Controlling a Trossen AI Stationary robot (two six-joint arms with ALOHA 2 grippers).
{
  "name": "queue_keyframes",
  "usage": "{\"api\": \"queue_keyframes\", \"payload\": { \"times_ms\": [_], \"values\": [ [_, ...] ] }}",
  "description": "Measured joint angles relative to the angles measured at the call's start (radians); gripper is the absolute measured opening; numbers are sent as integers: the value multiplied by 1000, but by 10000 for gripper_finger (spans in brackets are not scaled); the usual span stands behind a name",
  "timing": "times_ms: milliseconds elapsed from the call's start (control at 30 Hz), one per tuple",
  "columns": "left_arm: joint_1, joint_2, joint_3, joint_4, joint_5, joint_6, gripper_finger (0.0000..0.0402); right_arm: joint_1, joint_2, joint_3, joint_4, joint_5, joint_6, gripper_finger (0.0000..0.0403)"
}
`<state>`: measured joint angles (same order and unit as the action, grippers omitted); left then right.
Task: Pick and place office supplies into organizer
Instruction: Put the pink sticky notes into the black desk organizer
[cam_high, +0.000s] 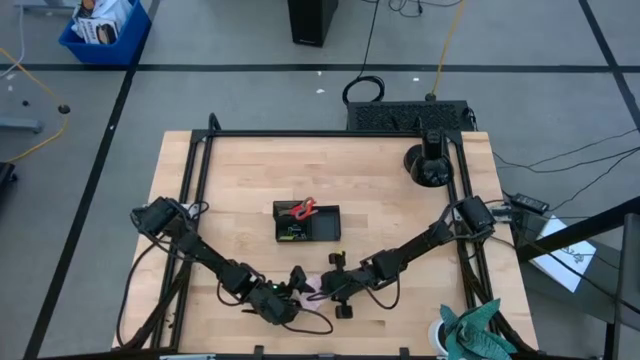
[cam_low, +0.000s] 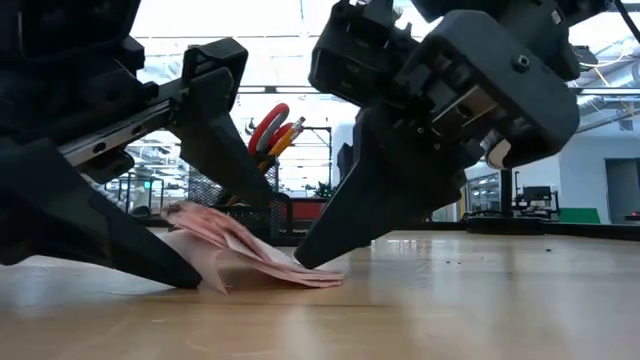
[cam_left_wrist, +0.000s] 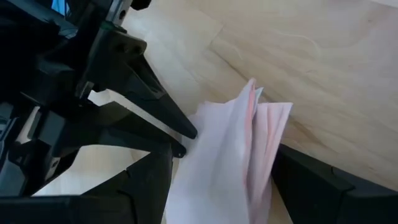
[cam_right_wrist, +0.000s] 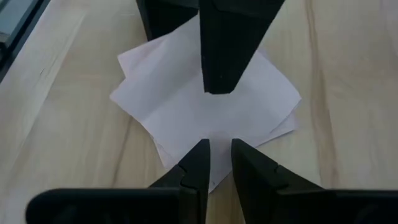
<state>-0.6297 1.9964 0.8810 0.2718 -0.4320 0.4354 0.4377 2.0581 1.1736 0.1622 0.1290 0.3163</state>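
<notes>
Pink sticky-note pad near the table's front edge, between the wide-open left gripper fingers; right gripper, nearly closed, presses its edge.

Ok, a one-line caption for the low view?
Both grippers meet at a splayed pink sticky-note pad on the table, scissors and pencils standing behind.

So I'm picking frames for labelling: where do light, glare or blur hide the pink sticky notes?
Low view: bright backlight from the room silhouettes both grippers, though the pink sticky-note pad stays readable. Left wrist view: the left gripper's near fingers look soft. Right wrist view: the pad looks washed pale. High view: even light, pad small.
</notes>
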Motion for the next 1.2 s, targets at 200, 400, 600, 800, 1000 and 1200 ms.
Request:
{"api": "queue_keyframes", "payload": {
  "times_ms": [200, 400, 600, 800, 1000, 1200],
  "values": [
    [6, 0, 0, 0, 13, 1, 271, 0, -3, -1, -5, -3, -14, 59],
    [-4, -8, 0, -9, 12, -11, 271, -6, -4, -1, -28, -4, -7, 59],
    [-8, -42, 51, -167, 25, -108, 271, -11, -4, -1, -38, -4, 7, 59],
    [-7, -46, 124, -390, 83, -212, 271, -12, -4, -2, -39, -4, 8, 59],
    [-16, -47, 124, -401, 92, -238, 271, -13, -4, -2, -40, -4, 8, 59],
    [-40, -68, 130, -419, 33, -227, 271, -13, -4, -2, -41, -4, 8, 59]
  ]
}}
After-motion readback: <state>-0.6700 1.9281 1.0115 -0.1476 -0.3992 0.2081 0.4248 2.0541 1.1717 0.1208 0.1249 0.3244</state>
